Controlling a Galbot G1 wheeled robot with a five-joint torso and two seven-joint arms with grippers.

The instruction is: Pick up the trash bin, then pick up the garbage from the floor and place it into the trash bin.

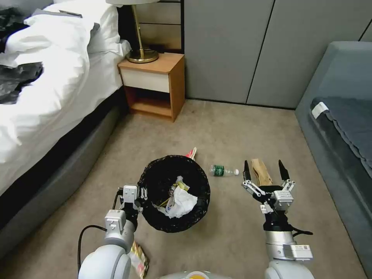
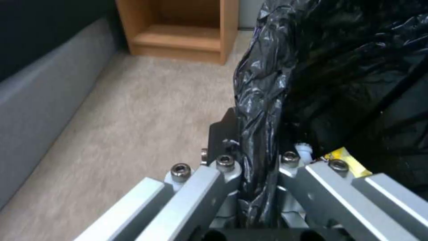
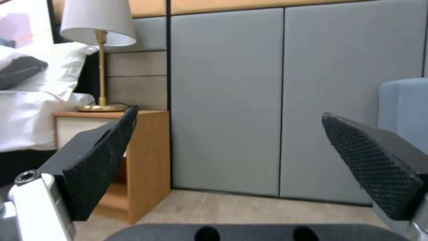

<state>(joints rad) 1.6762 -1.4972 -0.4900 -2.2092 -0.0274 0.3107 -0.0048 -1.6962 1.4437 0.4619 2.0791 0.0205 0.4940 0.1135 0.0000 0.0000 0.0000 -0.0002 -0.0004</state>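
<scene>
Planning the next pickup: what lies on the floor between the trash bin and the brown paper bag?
A green-label plastic bottle on its side, between trash bin and brown paper bag, head view.

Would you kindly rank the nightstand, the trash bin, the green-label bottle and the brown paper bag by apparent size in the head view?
1. Nightstand, though it stands farther off.
2. Trash bin, close behind; nearer the camera.
3 and 4. Brown paper bag and green-label bottle: too alike to rank.

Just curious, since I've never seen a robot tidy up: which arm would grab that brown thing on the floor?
Probably the right. Its open right hand is held up short of the brown paper bag, while the left hand is shut on the trash bin rim, holding it.
</scene>
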